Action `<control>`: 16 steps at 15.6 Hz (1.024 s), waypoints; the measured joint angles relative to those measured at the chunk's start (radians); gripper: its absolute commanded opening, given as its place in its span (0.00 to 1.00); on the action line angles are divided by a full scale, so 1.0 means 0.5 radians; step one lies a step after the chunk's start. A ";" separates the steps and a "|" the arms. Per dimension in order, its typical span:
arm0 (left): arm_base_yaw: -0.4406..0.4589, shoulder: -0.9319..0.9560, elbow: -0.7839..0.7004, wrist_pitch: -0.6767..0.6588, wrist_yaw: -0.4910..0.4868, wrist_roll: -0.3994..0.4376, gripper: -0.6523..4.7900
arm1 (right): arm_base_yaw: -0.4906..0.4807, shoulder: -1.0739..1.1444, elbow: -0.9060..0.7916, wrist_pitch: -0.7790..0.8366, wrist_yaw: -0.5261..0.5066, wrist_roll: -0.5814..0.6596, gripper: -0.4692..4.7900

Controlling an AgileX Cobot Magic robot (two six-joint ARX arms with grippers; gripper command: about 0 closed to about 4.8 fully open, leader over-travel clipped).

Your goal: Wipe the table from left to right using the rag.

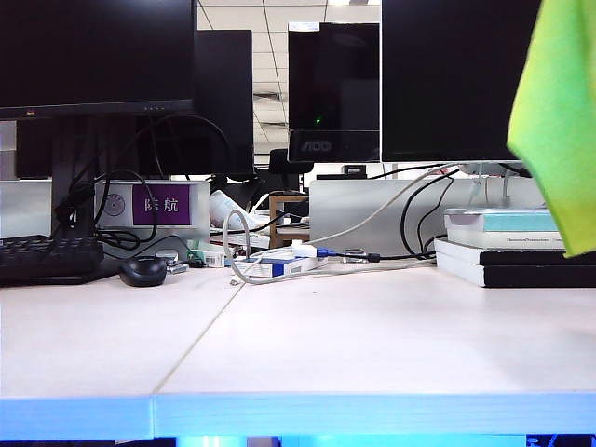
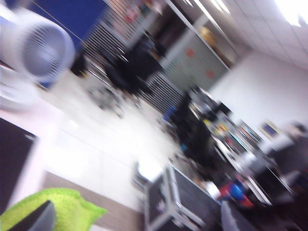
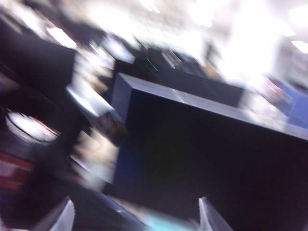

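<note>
On white table (image 1: pixel 372 345), black mouse (image 1: pixel 142 270).

Table (image 1: pixel 372 354) front open; mouse (image 1: pixel 142 271), cables (image 1: pixel 279 265), books (image 1: pixel 512 251) behind.

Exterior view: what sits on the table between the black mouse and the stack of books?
Exterior view: between mouse and books lies a tangle of cables with a white-and-blue adapter on the table.

On the bench (image 1: pixel 372 354), a keyboard (image 1: pixel 47 256) lies far left with a mouse (image 1: pixel 142 270) just beside it on the right. Stacked books (image 1: pixel 507 247) sit far right. Monitors (image 1: pixel 93 56) stand behind. The rag (image 1: pixel 559 121) hangs above the books.
</note>
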 measured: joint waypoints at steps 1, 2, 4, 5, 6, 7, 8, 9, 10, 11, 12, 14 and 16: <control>0.098 0.000 0.000 -0.001 -0.025 0.021 1.00 | -0.002 0.099 -0.001 0.074 -0.189 0.000 0.73; 0.175 0.000 0.000 -0.021 -0.025 0.028 1.00 | -0.002 0.191 -0.001 0.102 -0.300 0.030 0.73; 0.262 0.000 0.000 -0.089 -0.034 0.070 1.00 | -0.014 0.321 -0.001 0.210 -0.312 0.076 0.72; 0.295 0.000 0.000 -0.097 -0.037 0.097 1.00 | -0.049 0.373 -0.003 0.250 -0.322 0.121 0.72; 0.327 0.000 0.000 -0.100 -0.040 0.108 1.00 | -0.122 0.434 -0.004 0.311 -0.390 0.191 0.72; 0.363 0.000 0.000 -0.101 -0.040 0.119 1.00 | -0.231 0.510 -0.004 0.366 -0.554 0.321 0.72; 0.401 0.000 0.000 -0.106 -0.035 0.124 1.00 | -0.355 0.592 -0.003 0.387 -0.733 0.444 0.71; 0.435 0.000 0.000 -0.121 -0.034 0.127 1.00 | -0.465 0.668 -0.004 0.397 -0.819 0.493 0.70; 0.462 0.000 0.000 -0.147 -0.034 0.140 1.00 | -0.558 0.712 -0.011 0.397 -0.829 0.510 0.69; 0.479 0.000 0.000 -0.188 -0.034 0.166 1.00 | -0.659 0.728 -0.015 0.391 -0.829 0.524 0.69; 0.481 0.000 0.000 -0.220 -0.035 0.179 1.00 | -0.771 0.729 -0.014 0.396 -0.834 0.548 0.69; 0.459 0.000 0.000 -0.228 -0.033 0.203 1.00 | -1.051 0.720 -0.012 0.298 -0.836 0.590 0.67; 0.407 0.000 0.000 -0.230 0.006 0.209 1.00 | -1.401 0.721 -0.013 -0.111 -0.990 0.708 0.64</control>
